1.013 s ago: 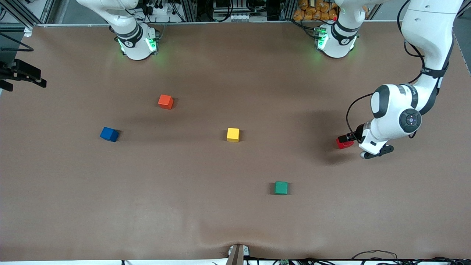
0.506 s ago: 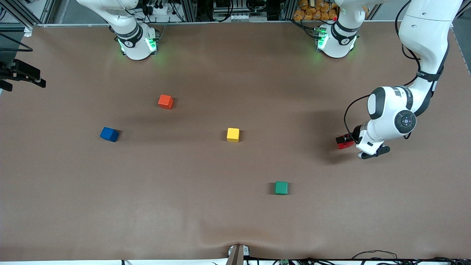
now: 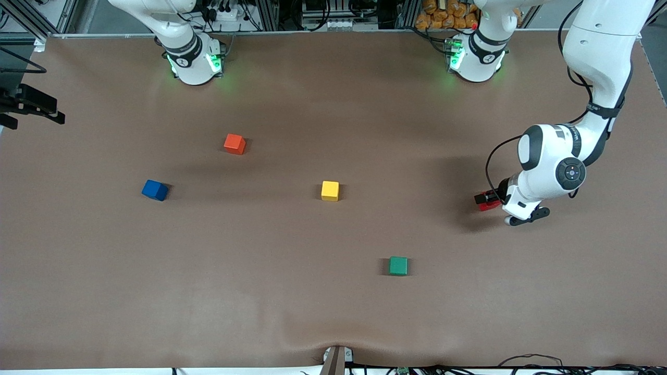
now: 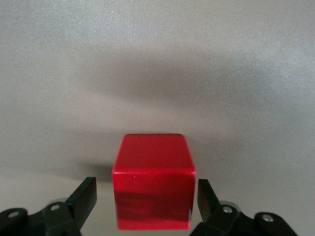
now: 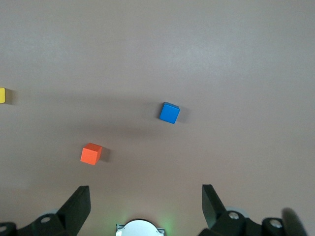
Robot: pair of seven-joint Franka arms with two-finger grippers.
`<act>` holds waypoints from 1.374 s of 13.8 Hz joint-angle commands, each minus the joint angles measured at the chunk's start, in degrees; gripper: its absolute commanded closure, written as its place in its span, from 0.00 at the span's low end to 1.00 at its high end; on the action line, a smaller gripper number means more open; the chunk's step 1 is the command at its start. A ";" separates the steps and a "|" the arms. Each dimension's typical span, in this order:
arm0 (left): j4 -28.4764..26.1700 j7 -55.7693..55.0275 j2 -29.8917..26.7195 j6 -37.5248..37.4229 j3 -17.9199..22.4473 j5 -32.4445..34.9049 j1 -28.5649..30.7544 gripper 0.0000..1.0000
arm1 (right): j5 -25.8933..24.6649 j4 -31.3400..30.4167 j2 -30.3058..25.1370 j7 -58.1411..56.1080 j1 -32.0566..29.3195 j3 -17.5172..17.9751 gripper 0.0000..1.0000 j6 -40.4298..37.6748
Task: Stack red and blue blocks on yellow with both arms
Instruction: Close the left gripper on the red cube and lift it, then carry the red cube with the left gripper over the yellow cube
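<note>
1. Since a second ago the left arm has sunk a little, bringing the left pincer (image 4: 146, 199) down around the red block (image 4: 153, 181); nothing else has shifted.
2. The step in hand is the first pickup. In the left wrist view the fingers (image 4: 82, 196) flank the red block with a slim gap on each side, so they are narrowing but not yet gripping.
3. The red block (image 3: 486, 202) sits on the desk at the left arm's end; the yellow block (image 3: 330, 190) is mid-desk and the blue block (image 3: 155, 190) lies toward the right arm's end.
4. Next, I judge, the pincer must close squarely, lift, and carry the block over the yellow one.
5. The right pincer (image 5: 146, 206) waits high, spread wide.
6. The desk (image 3: 260, 302) has a plain brown covering, also bearing a green block (image 3: 398, 265); racks and cables stand by the arms' bases.
</note>
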 commanded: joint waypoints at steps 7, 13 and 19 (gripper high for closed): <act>-0.24 -0.23 -1.50 1.85 -0.20 -0.98 -0.09 1.00 | 0.97 0.64 0.47 0.60 -1.63 0.77 0.00 -0.56; 0.64 0.65 -8.43 -5.78 -1.43 -0.89 0.09 1.00 | 0.97 0.64 0.55 0.60 -1.63 0.77 0.00 -0.56; 5.10 0.56 -12.75 -13.25 -2.31 -0.89 0.09 1.00 | 0.97 0.64 0.64 0.60 -1.98 0.77 0.00 -0.56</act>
